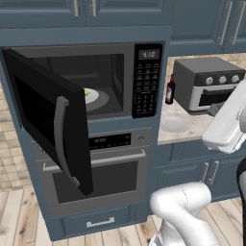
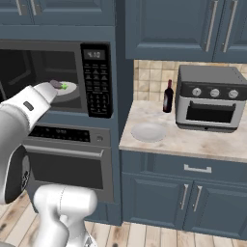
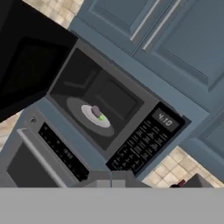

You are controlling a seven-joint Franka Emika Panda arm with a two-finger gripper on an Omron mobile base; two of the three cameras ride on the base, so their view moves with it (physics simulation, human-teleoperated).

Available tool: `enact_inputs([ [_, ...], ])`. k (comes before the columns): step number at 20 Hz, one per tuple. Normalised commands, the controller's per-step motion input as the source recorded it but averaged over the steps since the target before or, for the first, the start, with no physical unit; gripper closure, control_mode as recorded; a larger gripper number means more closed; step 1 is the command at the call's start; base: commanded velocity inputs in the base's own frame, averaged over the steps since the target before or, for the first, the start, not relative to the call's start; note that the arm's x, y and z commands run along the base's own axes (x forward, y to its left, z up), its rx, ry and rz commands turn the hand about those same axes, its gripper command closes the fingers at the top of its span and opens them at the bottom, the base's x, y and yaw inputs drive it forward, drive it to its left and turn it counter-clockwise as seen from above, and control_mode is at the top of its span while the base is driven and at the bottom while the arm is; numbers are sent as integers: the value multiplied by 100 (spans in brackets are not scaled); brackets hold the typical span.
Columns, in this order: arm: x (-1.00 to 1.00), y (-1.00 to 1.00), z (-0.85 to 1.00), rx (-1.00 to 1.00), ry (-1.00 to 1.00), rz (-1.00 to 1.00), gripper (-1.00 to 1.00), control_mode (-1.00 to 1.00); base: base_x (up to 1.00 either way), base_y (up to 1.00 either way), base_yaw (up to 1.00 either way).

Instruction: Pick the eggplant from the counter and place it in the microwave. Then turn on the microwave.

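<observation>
Black glass on the far left is the first hazard: the door [image 1: 50, 125] of the microwave [image 1: 120, 81] hangs wide open, its grey handle [image 1: 61, 139] jutting toward the robot. From here the door has to be pushed shut before any button counts; a sweep that meets the handle edge-on could skid off, and one that goes too shallow could leave the door ajar, so the oven would likely refuse to start.

Just right of the door, the eggplant [image 3: 97, 112] already lies on the white plate [image 3: 85, 114] inside the cavity, green cap showing; it is small and rounded, and a door that slams might set it rolling off the plate.

Next comes the arm, reaching toward the cavity in the right base view. The pincer is clenched on nothing. With jaws closed like this the tips make a fair poking tool, though a blunt one.

Further right sits the keypad [image 1: 146, 81]. Its buttons are tightly packed, so a slightly off press could hit a neighbour.

On the counter [image 2: 193, 137] at far right stand a dark red bottle [image 2: 168, 96], a pale plate [image 2: 148, 131] and a grey toaster oven [image 2: 210, 99], well apart from the work; a wide swing could still clip the bottle.
</observation>
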Motion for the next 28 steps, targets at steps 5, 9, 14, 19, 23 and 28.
enact_inputs([
  [5, -48, 0, 26, 13, 0, 0, 100, -100, 0, 0, 0],
  [9, -47, 0, 27, 12, 1, 0, 100, -100, 0, 0, 0],
  [14, -42, 0, 25, 9, 3, -1, 100, -100, 0, 0, 0],
  [19, -30, 10, 18, 4, 7, -3, 100, -100, 0, 0, 0],
  [23, -27, 16, 10, 0, 5, -5, 100, -100, 0, 0, 0],
  [28, -26, 17, 5, 0, 3, -5, 100, -100, 0, 0, 0],
])
